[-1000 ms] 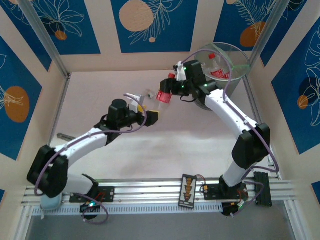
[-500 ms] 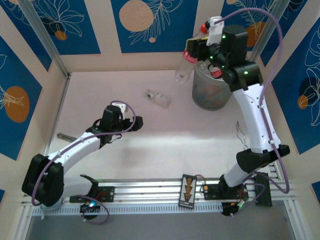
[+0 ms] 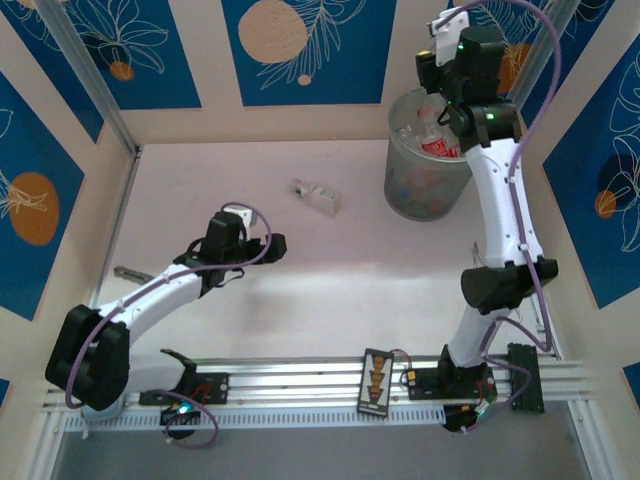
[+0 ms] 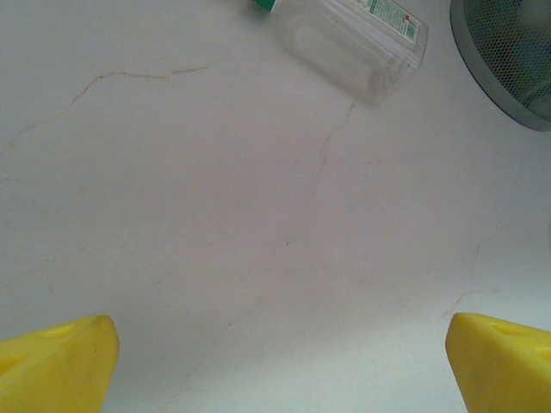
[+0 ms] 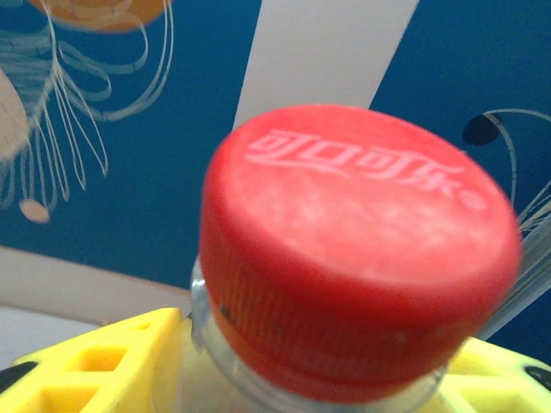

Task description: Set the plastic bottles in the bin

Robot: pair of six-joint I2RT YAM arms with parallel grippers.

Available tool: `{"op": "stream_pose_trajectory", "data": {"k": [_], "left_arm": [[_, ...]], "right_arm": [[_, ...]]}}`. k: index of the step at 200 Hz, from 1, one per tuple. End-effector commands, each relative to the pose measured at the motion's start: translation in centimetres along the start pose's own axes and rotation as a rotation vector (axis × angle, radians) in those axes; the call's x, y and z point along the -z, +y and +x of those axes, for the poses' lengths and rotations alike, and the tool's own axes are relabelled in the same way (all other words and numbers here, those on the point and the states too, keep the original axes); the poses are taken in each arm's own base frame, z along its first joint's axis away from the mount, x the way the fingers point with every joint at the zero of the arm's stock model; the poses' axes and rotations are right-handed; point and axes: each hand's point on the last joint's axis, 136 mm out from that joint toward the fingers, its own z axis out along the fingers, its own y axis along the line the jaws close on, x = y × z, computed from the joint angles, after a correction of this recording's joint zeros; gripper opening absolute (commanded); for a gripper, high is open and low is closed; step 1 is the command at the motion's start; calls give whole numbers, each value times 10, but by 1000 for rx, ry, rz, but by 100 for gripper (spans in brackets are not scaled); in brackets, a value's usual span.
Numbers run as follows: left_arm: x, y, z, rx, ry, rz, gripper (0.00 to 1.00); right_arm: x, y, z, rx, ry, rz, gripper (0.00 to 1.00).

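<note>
Plastic bottles [image 3: 437,146] with red labels lie inside the bin [image 3: 410,195], which stands at the far right of the table [image 3: 200,190]; the arm crosses its mouth and the wall is cloudy, so we cannot count them. We record one further item, the green-capped bottle [image 3: 315,194], lying on its side on the far half of the table, well apart from the bin. In the left wrist view its cap and upper part are cut off by the top edge. The right gripper [image 5: 284,383] is raised above the bin and clamped around the neck of a red-capped bottle [image 5: 357,249]. Its yellow fingers [image 5: 95,370] sit on either side of the neck, and the body of that bottle lies below the frame edge. In the overhead view the wrist covers this bottle, so we cannot tell exactly where it hangs relative to the rim. The left gripper [image 4: 280,366] hovers low over bare table, jaws spread wide and holding nothing, short of the green-capped bottle. The surface is pale off-white with fine hairline veins. The walls [image 3: 300,80] are cream, set with blue panels bearing white leaf outlines and orange discs. An aluminium rail [image 3: 300,375] at the near edge carries both arm bases.
</note>
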Motion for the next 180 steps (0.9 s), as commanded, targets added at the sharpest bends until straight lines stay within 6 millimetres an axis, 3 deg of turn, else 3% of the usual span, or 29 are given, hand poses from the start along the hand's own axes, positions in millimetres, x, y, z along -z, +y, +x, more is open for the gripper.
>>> {"op": "stream_pose_trajectory", "data": {"k": [1,58,112,180], "left_arm": [[10,3,-4,19,-27,-7,97],[11,7,-2,19,-26,-26,97],[8,7,-3,25,-28,-25,97],[9,9,-10,24,-63,-41,96]], "right_arm": [[-10,6,1,133,15,-7,49],[-36,45,63,267,227,-140,48],[-52,58,110,275,363,-203,49],[-68,66,167,151,512,-298,50]]}}
